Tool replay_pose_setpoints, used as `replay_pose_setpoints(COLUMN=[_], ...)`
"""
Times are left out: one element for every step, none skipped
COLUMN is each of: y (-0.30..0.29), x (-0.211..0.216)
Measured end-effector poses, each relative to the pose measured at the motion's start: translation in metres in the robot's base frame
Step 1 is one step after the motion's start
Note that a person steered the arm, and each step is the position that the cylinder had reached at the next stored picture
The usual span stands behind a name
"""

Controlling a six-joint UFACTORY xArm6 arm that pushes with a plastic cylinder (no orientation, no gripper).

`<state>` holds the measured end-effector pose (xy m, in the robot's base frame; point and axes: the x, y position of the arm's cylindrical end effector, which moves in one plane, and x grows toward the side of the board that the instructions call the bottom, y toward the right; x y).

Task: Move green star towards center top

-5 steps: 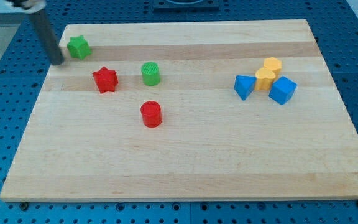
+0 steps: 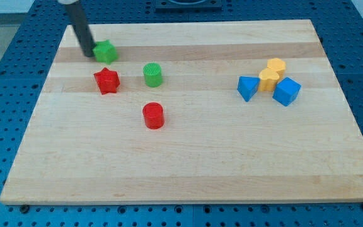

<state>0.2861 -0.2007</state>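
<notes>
The green star lies near the view's top left of the wooden board. My tip is at the star's left side, touching it. A red star lies just below the green star. A green cylinder stands to the right of the red star.
A red cylinder stands below the green cylinder. At the view's right there is a cluster: a blue block, a blue cube and two yellow blocks.
My tip has moved right along the top left of the board and pushed the green star to the right. The other blocks have not moved.
</notes>
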Motion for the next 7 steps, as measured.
replay_pose_setpoints(y=[0.049,0.073,0.094,0.095,0.095,0.098,0.099], x=[0.026,0.043,0.025,0.021,0.021,0.021,0.009])
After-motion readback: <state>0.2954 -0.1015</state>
